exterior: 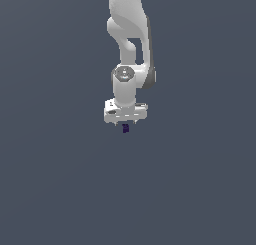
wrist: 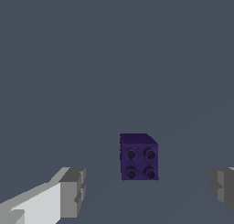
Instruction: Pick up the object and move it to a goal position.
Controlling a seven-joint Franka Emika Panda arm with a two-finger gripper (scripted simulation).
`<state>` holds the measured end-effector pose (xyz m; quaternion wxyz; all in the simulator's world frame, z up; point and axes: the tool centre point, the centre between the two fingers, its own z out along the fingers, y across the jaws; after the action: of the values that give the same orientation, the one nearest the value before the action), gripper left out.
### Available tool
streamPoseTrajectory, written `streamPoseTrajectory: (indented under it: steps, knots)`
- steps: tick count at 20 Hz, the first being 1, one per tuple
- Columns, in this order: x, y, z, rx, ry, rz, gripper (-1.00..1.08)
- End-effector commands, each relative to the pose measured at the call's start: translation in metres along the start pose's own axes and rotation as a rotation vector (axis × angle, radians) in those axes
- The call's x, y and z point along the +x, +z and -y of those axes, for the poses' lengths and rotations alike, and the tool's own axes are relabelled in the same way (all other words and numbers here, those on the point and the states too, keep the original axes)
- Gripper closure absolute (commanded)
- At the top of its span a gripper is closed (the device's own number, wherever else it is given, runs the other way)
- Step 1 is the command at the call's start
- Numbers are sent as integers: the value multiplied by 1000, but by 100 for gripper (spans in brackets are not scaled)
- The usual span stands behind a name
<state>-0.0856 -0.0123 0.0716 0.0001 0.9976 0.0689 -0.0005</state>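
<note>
Object (wrist: 139, 157), a dark purple studded block, sits between the wide-spread fingers (wrist: 72, 192) of the end effector (exterior: 125, 125), touching neither; plain grey counter (exterior: 60, 189) surrounds it.

Dark navy-purple object (wrist: 139, 157), four round studs; white-grey jaws.

In your exterior view, the arm (exterior: 131, 39) comes down from the top edge, and the claw (exterior: 125, 125) hangs at its lower end, near the middle of the picture. The object (exterior: 125, 128) sits directly beneath the claw. In your wrist view, the object (wrist: 139, 157) lies between the two fingers (wrist: 73, 192), apart from both.
</note>
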Motion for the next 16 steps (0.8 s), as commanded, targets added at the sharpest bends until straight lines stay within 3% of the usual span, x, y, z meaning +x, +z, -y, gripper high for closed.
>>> streamPoseTrajectory:
  steps: [1,16]
  knots:
    - [0,4,0,0,0,0,-92]
    - [-1,50,0,0,-2,-1,-92]
